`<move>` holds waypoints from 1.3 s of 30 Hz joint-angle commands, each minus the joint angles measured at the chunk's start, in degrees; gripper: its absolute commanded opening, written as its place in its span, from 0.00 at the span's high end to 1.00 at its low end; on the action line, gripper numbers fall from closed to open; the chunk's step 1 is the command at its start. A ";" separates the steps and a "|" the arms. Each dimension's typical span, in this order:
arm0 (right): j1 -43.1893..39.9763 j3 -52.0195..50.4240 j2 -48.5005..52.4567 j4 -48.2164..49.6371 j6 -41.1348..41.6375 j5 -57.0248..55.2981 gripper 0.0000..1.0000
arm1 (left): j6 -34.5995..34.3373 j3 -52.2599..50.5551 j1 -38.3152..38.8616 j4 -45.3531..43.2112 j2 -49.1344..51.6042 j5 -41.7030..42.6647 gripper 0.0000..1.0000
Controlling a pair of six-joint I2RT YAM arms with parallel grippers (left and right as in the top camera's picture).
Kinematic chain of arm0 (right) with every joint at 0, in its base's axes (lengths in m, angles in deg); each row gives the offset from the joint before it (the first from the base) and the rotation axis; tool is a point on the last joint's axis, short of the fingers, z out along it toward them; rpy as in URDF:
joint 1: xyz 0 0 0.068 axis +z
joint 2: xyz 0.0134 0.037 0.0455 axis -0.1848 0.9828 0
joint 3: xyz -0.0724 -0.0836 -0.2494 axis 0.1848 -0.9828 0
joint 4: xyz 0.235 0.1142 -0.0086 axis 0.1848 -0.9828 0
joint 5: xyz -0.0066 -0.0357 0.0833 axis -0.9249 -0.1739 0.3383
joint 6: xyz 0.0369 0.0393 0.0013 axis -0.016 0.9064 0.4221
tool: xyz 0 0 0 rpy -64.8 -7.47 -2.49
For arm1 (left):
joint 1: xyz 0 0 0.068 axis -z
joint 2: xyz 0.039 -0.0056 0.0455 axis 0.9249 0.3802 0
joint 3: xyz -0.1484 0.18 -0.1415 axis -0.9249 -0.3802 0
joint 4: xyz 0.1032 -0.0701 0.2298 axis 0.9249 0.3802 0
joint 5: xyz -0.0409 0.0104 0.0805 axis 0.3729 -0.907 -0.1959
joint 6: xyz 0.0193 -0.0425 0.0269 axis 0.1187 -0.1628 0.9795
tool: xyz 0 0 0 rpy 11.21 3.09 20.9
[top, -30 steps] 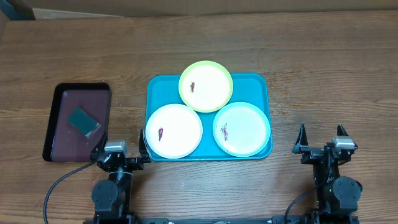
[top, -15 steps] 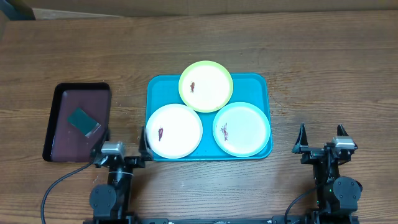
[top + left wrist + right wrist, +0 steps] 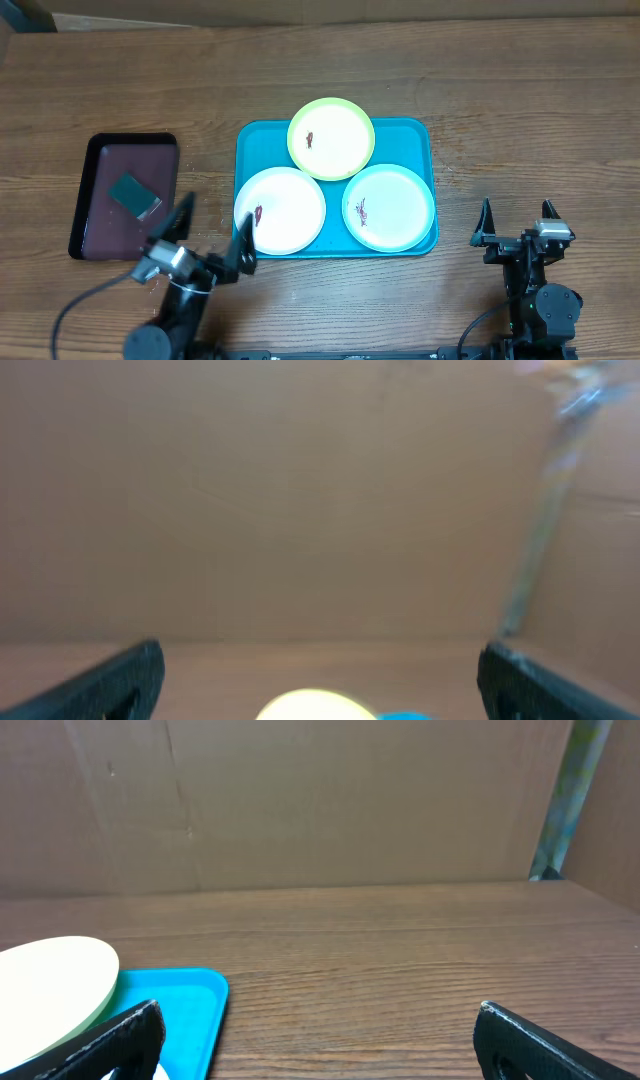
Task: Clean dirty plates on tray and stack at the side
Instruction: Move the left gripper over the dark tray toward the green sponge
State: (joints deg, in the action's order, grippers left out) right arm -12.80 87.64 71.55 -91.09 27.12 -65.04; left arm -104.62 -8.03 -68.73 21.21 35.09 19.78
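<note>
Three plates, all on the turquoise tray (image 3: 256,141), none stacked at the side yet. The lime-rimmed plate (image 3: 331,138) is at the tray's far edge, its rim hanging over it. The white-rimmed plate (image 3: 280,210) is in the near-left part and the aqua-rimmed plate (image 3: 390,207) in the near-right part. Each has a small dark red smear (image 3: 259,213), so nothing looks cleaned; the task seems to be at its start.

Left gripper (image 3: 213,228) is just off the tray's near-left corner, fingers spread wide, holding nothing, body angled in the overhead view. Right gripper (image 3: 516,212) is off the tray's near-right side and apart from it, fingers also spread, empty. The left wrist view is blurred and shows only finger tips, wall and a sliver of plate.

Key relation: the teal sponge (image 3: 134,196) lies in the maroon tray (image 3: 86,210), left of the turquoise tray. That is the left gripper's side, a little ahead and outboard of it. The sponge's long axis runs diagonally, far-left to near-right. The left arm is clearly the nearer one, with the right gripper beyond the whole turquoise tray. The likely next step is the left arm fetching the sponge, with the fingers turned across its short side.
</note>
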 commanded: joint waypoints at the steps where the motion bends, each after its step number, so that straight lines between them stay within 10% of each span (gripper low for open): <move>1: 0.33 -0.61 -0.50 0.39 -0.02 0.07 0.00 | 10.95 11.76 0.35 8.55 6.23 -20.61 0.00; 17: 0.33 -0.61 -0.52 0.39 -0.02 0.07 0.00 | 12.26 55.19 -9.33 36.76 61.44 -43.19 0.00; 31: 0.33 -0.61 -0.52 0.39 -0.02 0.07 0.00 | -0.13 58.07 -32.87 45.51 79.34 -8.48 0.00; 39: 0.33 -0.61 -0.52 0.39 -0.02 0.07 0.00 | -0.20 58.07 -34.42 47.39 85.48 -4.31 0.00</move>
State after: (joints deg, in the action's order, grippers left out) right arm -12.80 87.64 71.53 -91.07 27.15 -65.04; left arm -103.55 48.51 -103.35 68.31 119.11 10.84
